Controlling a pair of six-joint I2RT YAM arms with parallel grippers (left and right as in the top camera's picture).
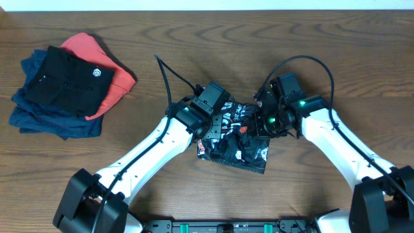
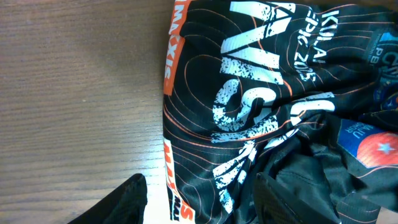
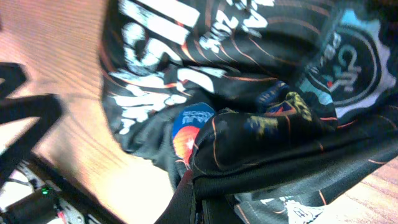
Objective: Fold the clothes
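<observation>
Pinching a fold of the crumpled black shirt [image 1: 236, 139] mid-way across the table [image 1: 194, 39], the right pincer [image 3: 189, 202] is clenching; the left pincer [image 2: 199, 202] is hovering released over its edge. Lifting slowly while pinning that edge is looking wisest

Overhead top-down, wrist views close, sharing shirt [image 1: 249, 153]

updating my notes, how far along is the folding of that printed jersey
Done: little; the jersey lies bunched in a crumpled heap, no neat fold yet. In hand: the right pincer is shut on a pinch of its cloth, the left pincer open over the lettered edge. Left: spread it flat, fold it.
</observation>
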